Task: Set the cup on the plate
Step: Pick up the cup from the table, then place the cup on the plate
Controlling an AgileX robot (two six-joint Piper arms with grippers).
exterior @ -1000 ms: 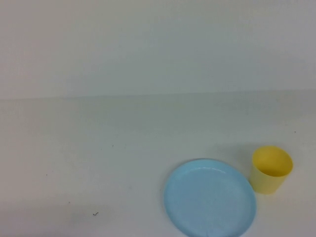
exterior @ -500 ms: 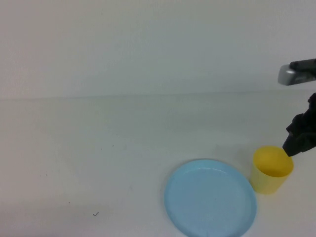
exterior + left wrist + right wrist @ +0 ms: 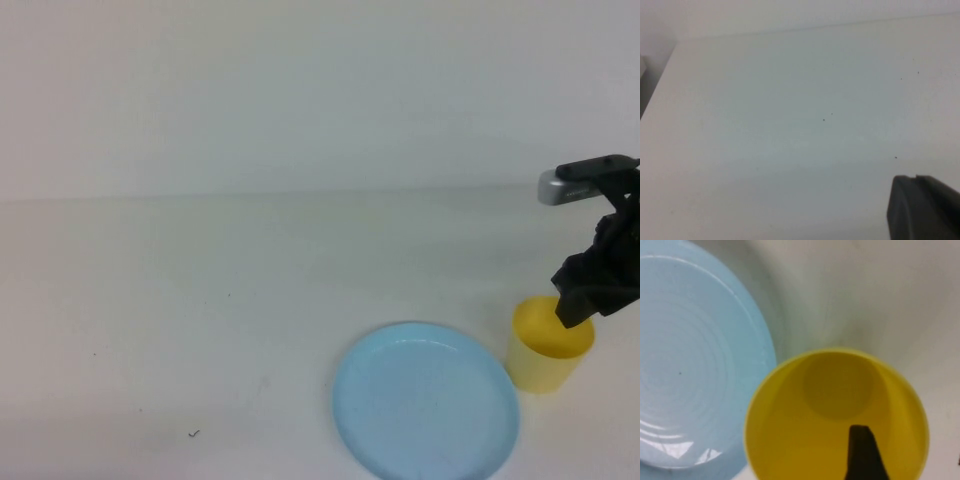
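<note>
Now | your yellow cup [image 3: 545,358] stands upright just right of the plate [image 3: 425,400] | right gripper [image 3: 578,302] over the cup's rim, jaws apart, one finger [image 3: 865,455] inside, holding nothing | left gripper [image 3: 924,209] closed, away from both

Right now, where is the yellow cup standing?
In the high view the yellow cup stands upright on the table's right side, just right of the light blue plate, not on it. The right gripper hangs over its rim.

text: none legible | labels: none | brands: none | numbers: none | signs: none
</note>
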